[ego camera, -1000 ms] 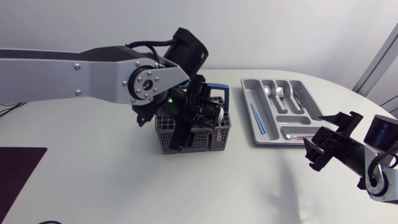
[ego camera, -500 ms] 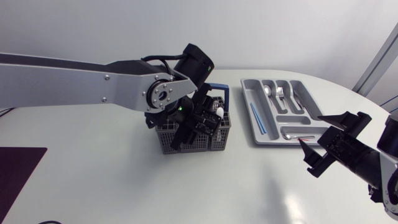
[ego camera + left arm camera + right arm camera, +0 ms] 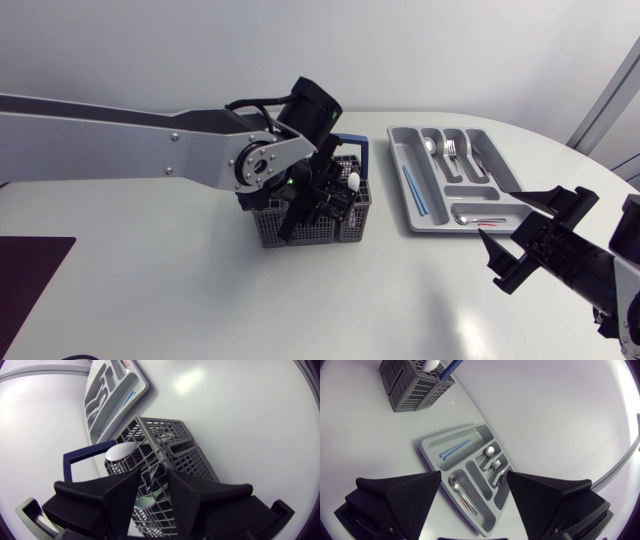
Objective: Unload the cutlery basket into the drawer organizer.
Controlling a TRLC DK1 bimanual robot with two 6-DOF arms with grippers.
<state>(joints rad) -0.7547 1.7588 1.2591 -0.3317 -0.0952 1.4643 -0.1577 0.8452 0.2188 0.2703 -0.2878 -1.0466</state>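
The grey mesh cutlery basket (image 3: 340, 222) with a blue handle (image 3: 352, 141) stands mid-table. My left gripper (image 3: 305, 205) reaches down into it from above. In the left wrist view the basket (image 3: 172, 442) lies under the gripper (image 3: 151, 492), whose fingers stand a narrow gap apart around a thin silver utensil (image 3: 150, 476); neither finger clearly touches it. A white spoon head (image 3: 119, 452) sticks up beside it. The grey drawer organizer (image 3: 398, 160) lies to the basket's right. My right gripper (image 3: 520, 232) hovers open near the organizer's front corner, holding nothing; its own view shows the organizer (image 3: 427, 452) ahead of the gripper (image 3: 474, 480).
The organizer holds blue straws (image 3: 413, 190), spoons and forks (image 3: 450, 148) and a red-handled piece (image 3: 492, 220). A dark mat (image 3: 30, 270) lies at the table's front left corner. The rounded table edge runs close behind my right arm.
My left gripper's fingers have drawn much closer together inside the basket, and its arm has shifted slightly. My right arm has risen a little, its gripper still near the organizer.
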